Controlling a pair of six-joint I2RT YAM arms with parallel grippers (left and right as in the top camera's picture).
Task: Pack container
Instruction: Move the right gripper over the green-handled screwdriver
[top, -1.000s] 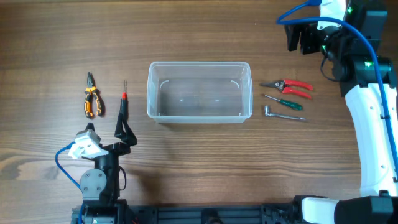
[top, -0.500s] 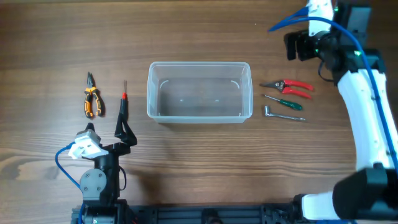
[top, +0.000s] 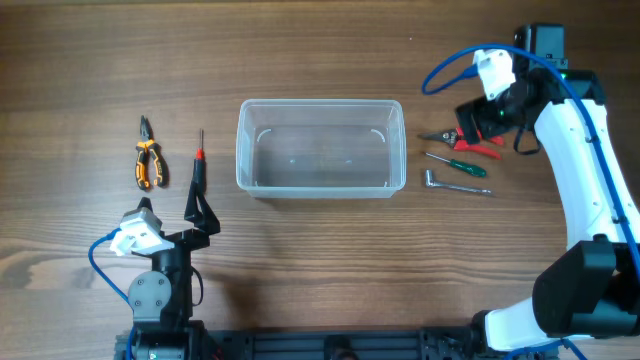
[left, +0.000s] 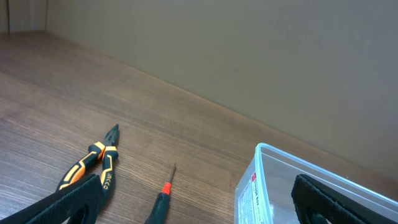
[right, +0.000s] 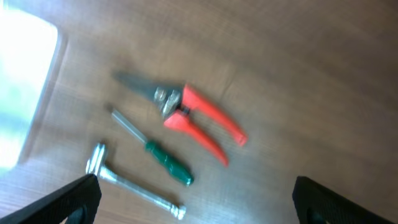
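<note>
The brown wooden desk (top: 320, 260) is carrying a clear plastic rectangular container (top: 241, 150) at its centre. At nine o'clock, orange-and-black pliers (top: 147, 160) and a red-and-black screwdriver (top: 198, 165) are lying side by side. At three o'clock, red-handled shears (right: 186, 112), a green-handled screwdriver (top: 455, 165) and a silver L-shaped wrench (top: 455, 186) are lying close together.

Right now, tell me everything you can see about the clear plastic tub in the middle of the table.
The container is a clear plastic rectangular tub with rounded corners and a thick rim. It stands upright, open-topped, lidless and empty, mid-way along the wooden table. A small printed label shows on its left end wall. Only the table touches it.
</note>
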